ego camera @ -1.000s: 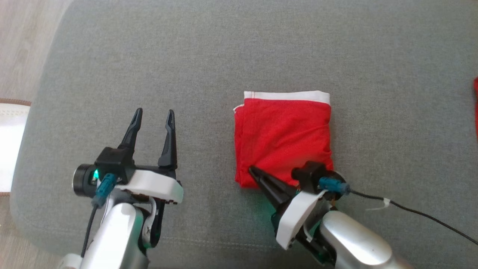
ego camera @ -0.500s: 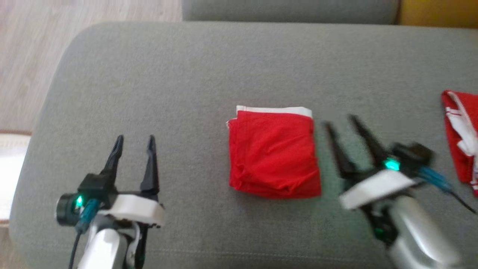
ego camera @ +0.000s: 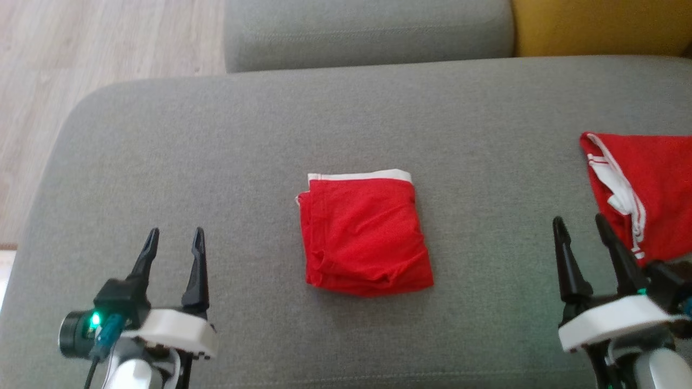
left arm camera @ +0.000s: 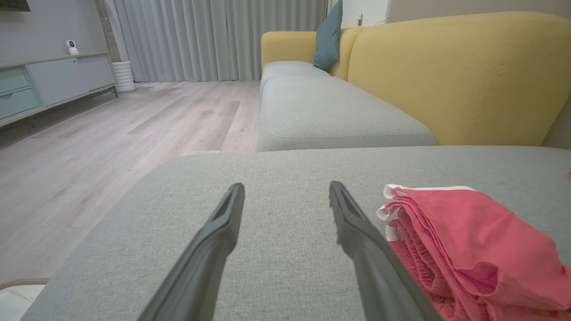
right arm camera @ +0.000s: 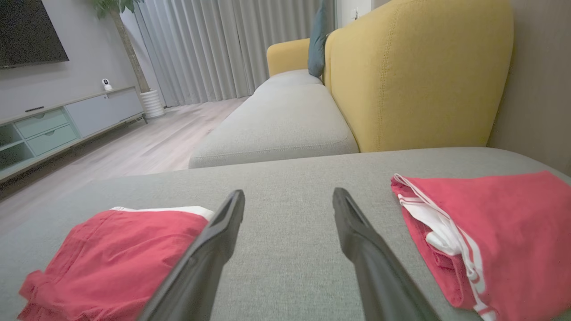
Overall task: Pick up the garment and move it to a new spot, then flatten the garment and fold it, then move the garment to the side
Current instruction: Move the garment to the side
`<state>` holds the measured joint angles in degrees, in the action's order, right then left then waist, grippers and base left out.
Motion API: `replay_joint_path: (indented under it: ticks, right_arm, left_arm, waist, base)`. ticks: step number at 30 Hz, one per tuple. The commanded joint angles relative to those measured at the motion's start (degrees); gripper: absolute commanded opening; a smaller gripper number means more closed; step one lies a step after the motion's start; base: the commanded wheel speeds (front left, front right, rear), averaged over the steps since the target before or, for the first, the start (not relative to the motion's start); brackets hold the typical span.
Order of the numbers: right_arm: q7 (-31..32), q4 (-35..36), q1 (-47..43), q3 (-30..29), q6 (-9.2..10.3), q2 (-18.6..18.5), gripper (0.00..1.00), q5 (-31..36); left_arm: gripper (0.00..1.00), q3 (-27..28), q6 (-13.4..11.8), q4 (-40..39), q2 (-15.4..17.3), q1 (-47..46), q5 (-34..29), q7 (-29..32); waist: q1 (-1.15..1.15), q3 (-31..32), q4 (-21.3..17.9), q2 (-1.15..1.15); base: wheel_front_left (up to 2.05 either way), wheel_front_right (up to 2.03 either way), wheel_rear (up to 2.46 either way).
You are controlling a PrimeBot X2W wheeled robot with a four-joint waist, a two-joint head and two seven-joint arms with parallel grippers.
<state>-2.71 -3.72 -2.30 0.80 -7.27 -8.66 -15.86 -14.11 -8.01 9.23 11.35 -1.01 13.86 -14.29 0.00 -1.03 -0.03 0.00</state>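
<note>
Garment (ego camera: 365,237), red with a white band along its far edge, lies folded into a rough square near the middle of the grey seat cushion (ego camera: 216,135) in the head view. It is touched by nothing. The left hand (ego camera: 176,232) hovers toward the cushion's near left corner, fingers apart and empty. The right hand (ego camera: 578,219) sits toward the near right, also spread and empty. It is just beside a second red garment (ego camera: 649,183) that lies at the cushion's right edge.

In the left wrist view, the left hand's fingers stand apart over bare cushion. The garment (left arm camera: 468,232) is close on their right, its stacked layers and loose, puffy near side plain to see.

In the right wrist view, the right hand's spread fingers point between the two red pieces. The folded garment (right arm camera: 125,249) is to their left and the second red garment (right arm camera: 499,223) to their right.

The folding looks done, so moving the garment aside appears to be what remains. The stack is soft and uneven, and a pinch that catches only the top layers would likely peel it open. Dragging it across the textured cushion could shear the lower layers out of line. The right hand is near enough to the other red piece that a sideways sweep might snag it or take hold of the wrong cloth.
</note>
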Motion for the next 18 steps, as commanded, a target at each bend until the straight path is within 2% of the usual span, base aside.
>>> replay_joint_path:
  ticks: [1,8,18]
  right_arm:
    - [0.9,3.4,0.3,0.5,-0.22,-0.3,1.00,1.0]
    - [3.8,7.9,-3.1,0.0,-0.22,1.1,1.00,2.1]
    - [5.0,9.8,-3.7,0.0,-0.22,1.5,1.00,2.9]
  left_arm:
    - [1.00,2.4,-0.1,-1.8,1.7,-1.0,0.3,-0.5]
    - [1.00,2.3,-1.0,-2.9,2.3,1.0,0.3,0.8]
    - [1.00,2.1,-1.7,-4.0,2.6,2.1,0.7,1.6]
  waist:
    - [0.00,0.9,-0.6,0.00]
    - [0.00,2.4,-0.8,0.00]
    - [0.00,2.6,-0.8,0.00]
  base:
    - [0.00,0.00,0.00]
    - [0.00,0.00,0.00]
    - [0.00,0.00,0.00]
